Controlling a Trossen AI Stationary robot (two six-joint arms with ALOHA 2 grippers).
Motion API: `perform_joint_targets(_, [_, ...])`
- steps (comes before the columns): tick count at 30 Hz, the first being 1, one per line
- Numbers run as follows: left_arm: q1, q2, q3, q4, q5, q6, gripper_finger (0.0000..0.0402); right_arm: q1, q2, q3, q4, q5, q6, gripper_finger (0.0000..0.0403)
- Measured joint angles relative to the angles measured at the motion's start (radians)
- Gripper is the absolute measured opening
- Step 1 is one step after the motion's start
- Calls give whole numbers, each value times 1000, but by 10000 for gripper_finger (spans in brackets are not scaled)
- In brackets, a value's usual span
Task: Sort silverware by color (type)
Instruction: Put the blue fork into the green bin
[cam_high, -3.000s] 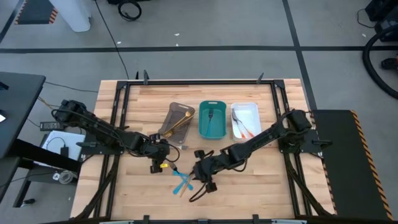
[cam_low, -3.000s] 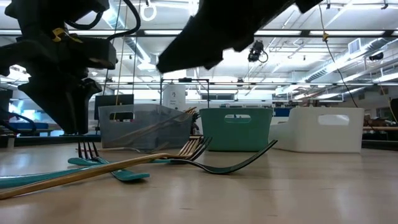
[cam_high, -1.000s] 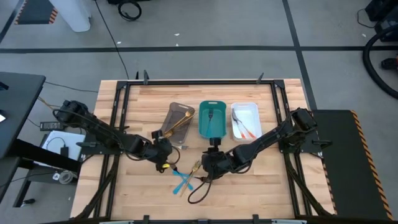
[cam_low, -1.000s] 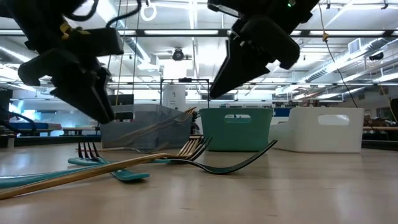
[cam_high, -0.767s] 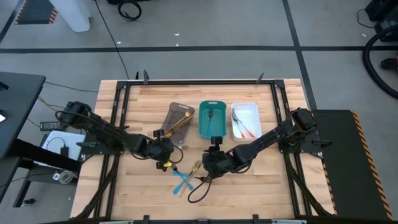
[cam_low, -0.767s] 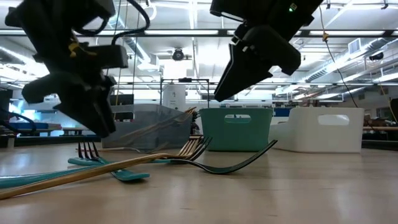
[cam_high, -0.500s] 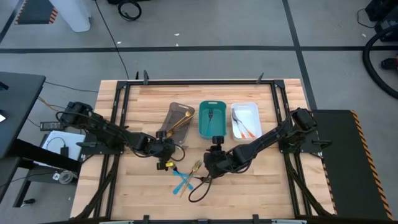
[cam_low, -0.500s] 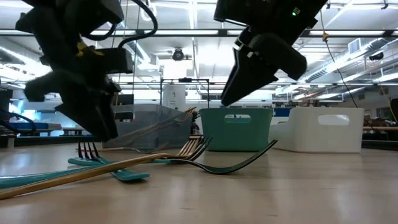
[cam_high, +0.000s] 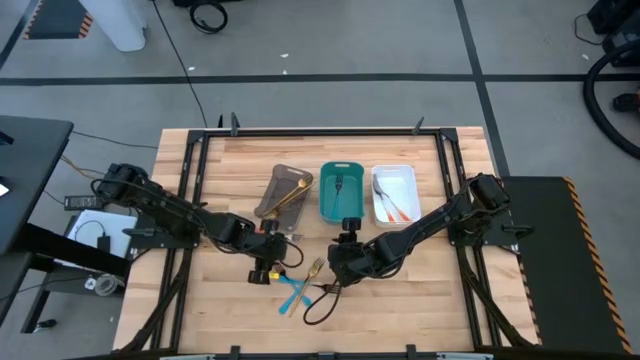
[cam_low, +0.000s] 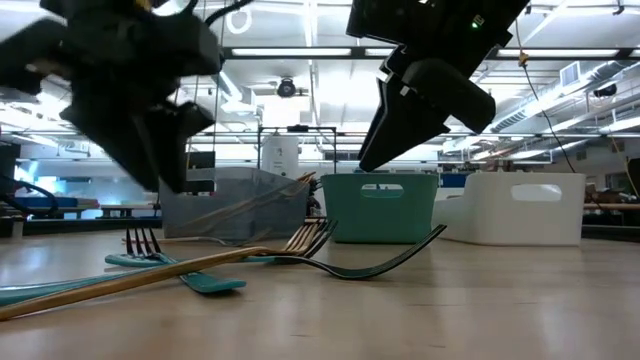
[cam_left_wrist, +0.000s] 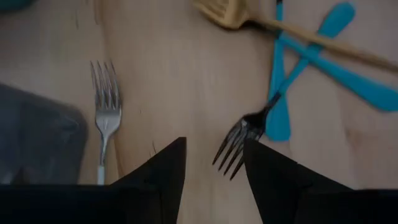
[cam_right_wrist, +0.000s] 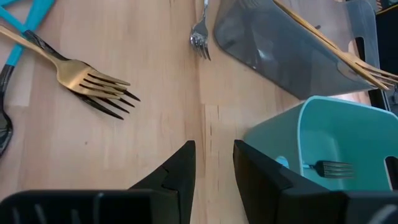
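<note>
Left tool (cam_left_wrist: 212, 171) hovering jaws apart and empty above the loose forks (cam_high: 296, 283) on the near tabletop (cam_high: 420, 290), dark fork (cam_left_wrist: 239, 140) just ahead, handle running away; right tool (cam_right_wrist: 212, 168) parted, empty, slightly farther.

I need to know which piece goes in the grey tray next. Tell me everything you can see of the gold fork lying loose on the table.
The gold fork looks like metal, gold all over, with four tines and a slim handle. It lies flat on the wooden table, outside the trays, in a small pile: its head rests over a dark fork's tines and its handle crosses the blue-handled pieces. In the low view its tines curve slightly upward. Neither end effector touches it.
</note>
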Motion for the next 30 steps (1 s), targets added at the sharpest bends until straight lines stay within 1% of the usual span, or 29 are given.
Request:
perform_joint_targets(3, [-3, 4, 32, -3, 17, 8, 169, 0, 0, 0, 0, 0, 8, 115])
perform_joint_targets(5, [-6, 30, 53, 10, 34, 22, 168, 0, 0, 0, -5, 0, 12, 115])
perform_joint_targets(9, [-21, 115, 99, 7, 72, 55, 161, -1, 0, 0, -40, 0, 30, 115])
perform_joint_targets(13, [-45, 198, 155, 4, 74, 86, 154, 0, -4, 0, -109, 0, 86, 115])
perform_joint_targets(17, [-61, 253, 201, 1, 92, 117, 153, 11, -36, -1, -169, 13, 147, 115])
perform_joint_targets(21, [-60, 283, 217, -2, 118, 135, 153, 19, -60, -1, -196, 34, 181, 115])
perform_joint_targets(25, [-60, 300, 213, -6, 118, 135, 153, 32, -77, -1, -192, 40, 197, 115])
perform_joint_targets(30, [-74, 321, 213, 27, 119, 137, 153, 42, -78, -1, -180, 51, 200, 115])
